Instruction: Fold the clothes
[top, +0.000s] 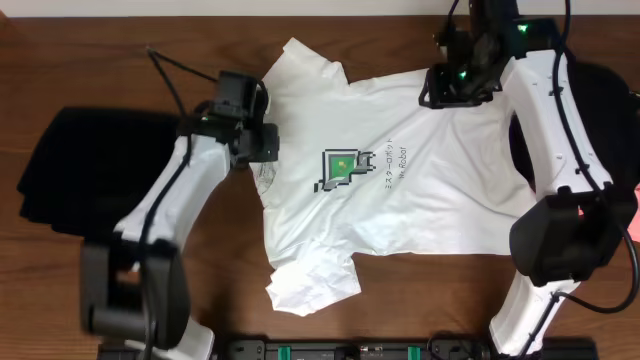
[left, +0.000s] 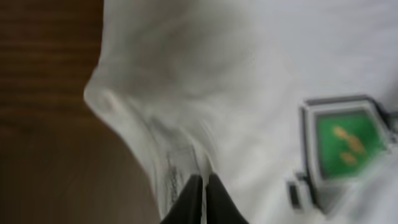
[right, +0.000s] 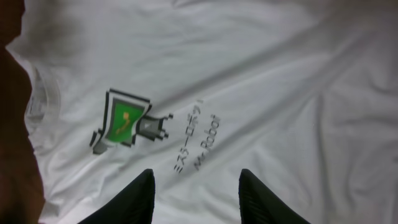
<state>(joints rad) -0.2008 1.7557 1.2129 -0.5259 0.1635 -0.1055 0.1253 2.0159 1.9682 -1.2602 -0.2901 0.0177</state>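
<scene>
- White T-shirt (top: 420, 200) lies spread on the desk (top: 100, 60), print up, collar toward the left arm. No fold made yet.
- Lower sleeve (top: 310, 285) is bunched and needs flattening first, I'd say.
- Left end effector (top: 262, 140) is closed tight at the collar (left: 168, 162). Can't tell if fabric is pinched.
- Right end effector (right: 196, 180) is half spread and empty, over the shirt body.
- Black garment (top: 70, 165) sits off to the left, untouched.
</scene>
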